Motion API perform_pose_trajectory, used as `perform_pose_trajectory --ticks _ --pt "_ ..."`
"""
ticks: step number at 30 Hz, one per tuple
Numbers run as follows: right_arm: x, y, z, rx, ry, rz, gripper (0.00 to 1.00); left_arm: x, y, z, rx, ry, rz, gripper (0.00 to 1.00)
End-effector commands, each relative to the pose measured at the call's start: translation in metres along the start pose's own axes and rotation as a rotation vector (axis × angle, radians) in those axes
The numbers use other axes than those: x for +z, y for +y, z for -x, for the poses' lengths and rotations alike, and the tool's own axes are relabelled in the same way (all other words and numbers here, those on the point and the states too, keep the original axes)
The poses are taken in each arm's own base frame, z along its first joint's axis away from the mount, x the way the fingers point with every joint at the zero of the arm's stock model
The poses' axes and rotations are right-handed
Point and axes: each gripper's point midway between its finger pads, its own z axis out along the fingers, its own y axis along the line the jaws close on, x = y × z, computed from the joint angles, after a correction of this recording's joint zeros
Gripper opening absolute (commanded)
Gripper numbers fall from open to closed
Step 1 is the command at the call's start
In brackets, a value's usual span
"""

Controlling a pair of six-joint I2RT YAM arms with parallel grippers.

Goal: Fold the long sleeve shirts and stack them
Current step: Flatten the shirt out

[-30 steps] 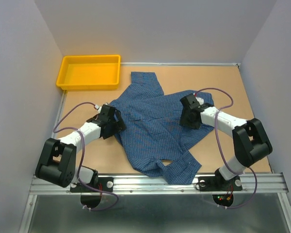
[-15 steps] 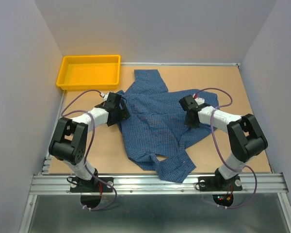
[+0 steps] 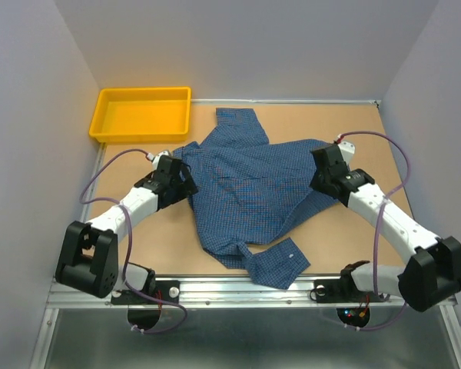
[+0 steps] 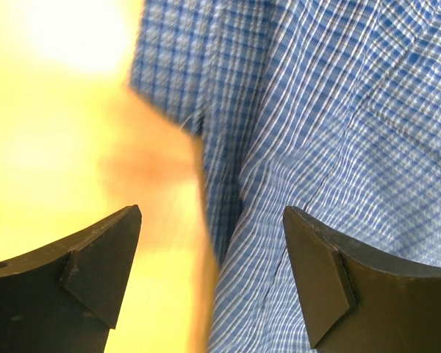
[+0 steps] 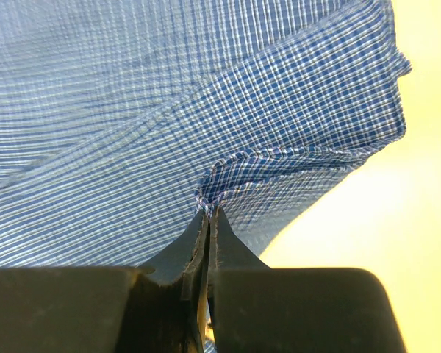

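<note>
Firmly closed, the right gripper presses its two fingers together on a raised fold of the blue checked shirt, at the garment's edge on the side farthest from the yellow tray. The left gripper has its fingers spread wide and holds nothing. It straddles the shirt's edge on the side nearest the tray, with one finger over the bare table and the other over cloth. The shirt lies rumpled but mostly spread on the table, just beside the tray's near corner. One part reaches up alongside the tray, and a flap lies far from it, toward the arm bases.
</note>
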Motion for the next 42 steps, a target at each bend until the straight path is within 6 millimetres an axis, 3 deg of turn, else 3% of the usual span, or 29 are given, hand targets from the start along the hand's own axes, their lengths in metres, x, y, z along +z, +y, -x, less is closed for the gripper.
perform_pose_trajectory --ticks 1,7,15,24,28,31,35,38,42 --pt "-0.018 -0.024 -0.008 0.023 -0.015 -0.024 0.01 -0.01 0.024 -0.01 -0.026 -0.018 0.052 0.88" --pt "-0.024 -0.027 -0.017 0.049 -0.006 0.007 0.01 0.002 0.036 -0.018 -0.071 -0.013 0.081 0.65" --pt "-0.021 -0.026 -0.024 0.043 0.021 0.013 0.01 0.018 0.009 -0.013 -0.076 0.014 -0.011 0.59" --pt "-0.021 -0.029 -0.031 0.048 0.031 0.016 0.01 0.031 0.0 -0.026 -0.064 0.074 -0.039 0.54" --pt "-0.021 -0.028 -0.03 0.052 0.027 0.02 0.01 0.039 0.006 -0.036 -0.053 0.104 -0.008 0.49" --pt "-0.022 -0.027 -0.027 0.053 0.023 0.023 0.01 0.044 0.01 -0.046 -0.039 0.131 0.014 0.43" --pt "-0.022 -0.027 -0.026 0.056 0.017 0.02 0.01 0.046 0.015 -0.051 -0.018 0.145 0.045 0.27" --pt "-0.023 -0.029 -0.023 0.047 0.004 0.015 0.01 0.042 0.016 -0.043 0.006 0.136 0.068 0.02" --pt "-0.038 -0.037 0.001 0.047 -0.078 -0.005 0.01 0.014 0.012 0.0 0.072 0.06 0.132 0.0"
